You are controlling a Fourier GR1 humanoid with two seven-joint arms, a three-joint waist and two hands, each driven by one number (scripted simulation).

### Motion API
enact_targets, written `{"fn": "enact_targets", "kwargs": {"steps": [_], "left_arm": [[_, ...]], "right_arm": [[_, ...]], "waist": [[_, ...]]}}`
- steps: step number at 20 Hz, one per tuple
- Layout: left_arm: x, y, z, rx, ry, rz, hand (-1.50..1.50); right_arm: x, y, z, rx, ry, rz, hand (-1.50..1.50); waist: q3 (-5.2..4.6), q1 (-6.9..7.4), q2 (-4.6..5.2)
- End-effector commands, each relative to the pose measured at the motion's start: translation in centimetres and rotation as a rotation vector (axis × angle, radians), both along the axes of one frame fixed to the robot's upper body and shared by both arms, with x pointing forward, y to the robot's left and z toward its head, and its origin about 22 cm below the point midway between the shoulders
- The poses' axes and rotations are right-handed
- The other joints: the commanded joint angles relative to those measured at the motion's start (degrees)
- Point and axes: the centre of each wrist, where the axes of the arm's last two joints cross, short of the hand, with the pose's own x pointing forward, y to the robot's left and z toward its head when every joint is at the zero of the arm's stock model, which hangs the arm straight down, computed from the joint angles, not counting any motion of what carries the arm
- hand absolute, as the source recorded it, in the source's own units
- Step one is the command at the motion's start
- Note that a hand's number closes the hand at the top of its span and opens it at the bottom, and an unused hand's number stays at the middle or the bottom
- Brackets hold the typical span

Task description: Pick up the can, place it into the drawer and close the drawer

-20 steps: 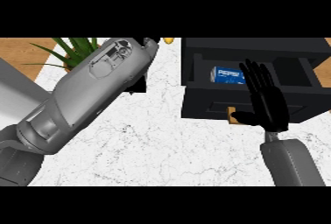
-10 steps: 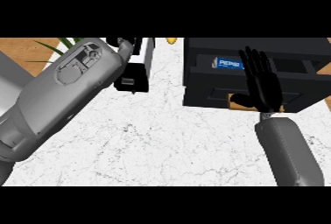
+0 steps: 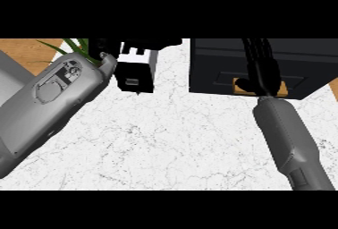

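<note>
The black drawer unit (image 3: 218, 67) stands at the top right of the marble counter, and its drawer front sits flush with the tan handle (image 3: 282, 89) low on the face. The can is out of sight. My right hand (image 3: 260, 67) lies flat against the drawer front with straight fingers pointing away from me, just above the handle; its grey forearm (image 3: 290, 138) comes in from the lower right. My left hand (image 3: 132, 44) shows at the top edge, open and holding nothing, at the end of the large grey forearm (image 3: 52, 98) that crosses the left side.
A black-and-white appliance (image 3: 135, 71) stands on the counter between my left hand and the drawer unit. Green plant leaves (image 3: 74, 45) and a wooden floor (image 3: 26, 51) show beyond the counter's top left edge. White marble (image 3: 171, 143) fills the middle.
The drawer has gone from open, with the blue can showing inside, to closed. My right hand moved forward with the drawer front. The left forearm has dropped lower.
</note>
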Motion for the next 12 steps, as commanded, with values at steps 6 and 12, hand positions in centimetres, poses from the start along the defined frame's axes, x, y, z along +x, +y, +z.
{"fn": "enact_targets", "kwargs": {"steps": [6, 12], "left_arm": [[-1.4, 1.6, -0.7, -0.015, 0.007, -0.015, -1.50], [-2.8, 2.0, -2.5, 0.002, 0.017, -0.011, -1.50]], "right_arm": [[3.3, 2.8, 2.1, -0.004, -0.032, -0.012, -1.50], [5.0, 2.9, 5.3, -0.001, -0.029, -0.029, -1.50]], "waist": [[0.69, 0.89, 1.33], [0.71, 1.48, 1.57]]}}
